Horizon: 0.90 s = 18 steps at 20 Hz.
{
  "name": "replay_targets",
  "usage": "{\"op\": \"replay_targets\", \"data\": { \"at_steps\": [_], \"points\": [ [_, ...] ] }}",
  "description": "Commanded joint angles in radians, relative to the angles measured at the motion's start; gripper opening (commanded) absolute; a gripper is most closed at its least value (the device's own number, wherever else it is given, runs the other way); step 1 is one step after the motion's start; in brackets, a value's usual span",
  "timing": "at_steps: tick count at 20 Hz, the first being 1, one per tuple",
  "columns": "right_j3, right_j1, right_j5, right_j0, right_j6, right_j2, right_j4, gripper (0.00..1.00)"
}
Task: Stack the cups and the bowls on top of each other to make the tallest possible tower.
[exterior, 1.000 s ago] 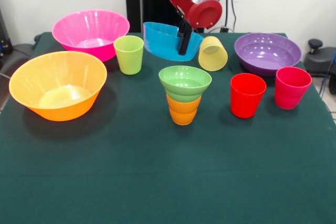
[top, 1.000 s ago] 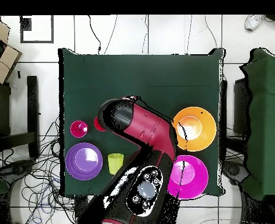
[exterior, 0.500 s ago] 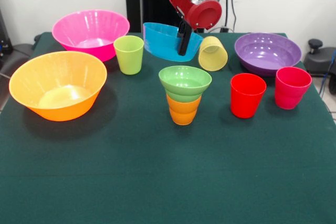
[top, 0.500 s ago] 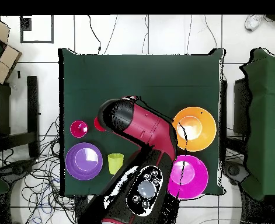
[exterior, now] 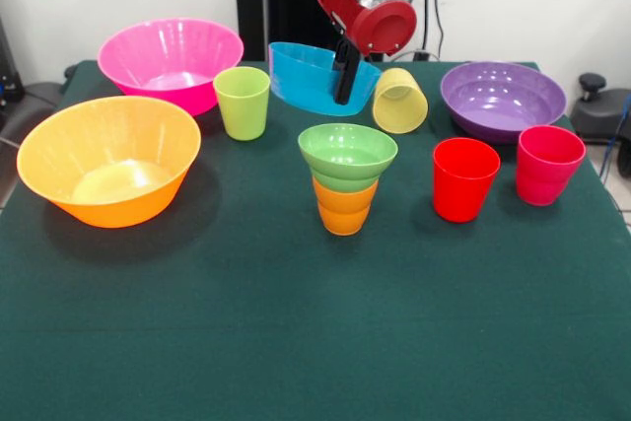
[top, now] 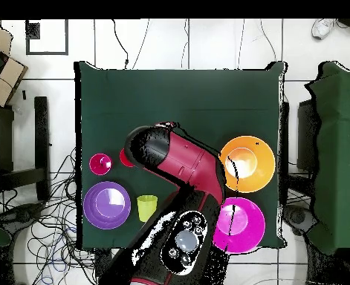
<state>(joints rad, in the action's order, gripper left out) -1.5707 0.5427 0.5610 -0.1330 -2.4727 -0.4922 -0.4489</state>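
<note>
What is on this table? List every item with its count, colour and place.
large bowls: 2, orange bowl front left, pink bowl behind it
purple bowl: 1, wide and shallow, back right
blue bowl: 1, tilted, back centre
tower: 1, light green bowl on orange cup, centre
lime green cup: 1, upright, beside the pink bowl
pale yellow cup: 1, tipped over, right of the blue bowl
red cup: 1, upright, right of the tower
pink-red cup: 1, upright, far right
table: 1, dark green
arm: 1, red and black, top centre
gripper: 1, black fingers closed on the blue bowl's wall
</note>
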Motion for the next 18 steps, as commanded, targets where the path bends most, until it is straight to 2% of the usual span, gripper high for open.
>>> {"op": "replay_targets", "data": {
  "at_steps": [1,18],
  "points": [
    [0.049,-0.07,-0.01,0.01,-0.061,0.114,0.047,0.0],
    [0.051,-0.074,-0.018,0.011,-0.065,0.116,0.045,0.0]
  ]
}}
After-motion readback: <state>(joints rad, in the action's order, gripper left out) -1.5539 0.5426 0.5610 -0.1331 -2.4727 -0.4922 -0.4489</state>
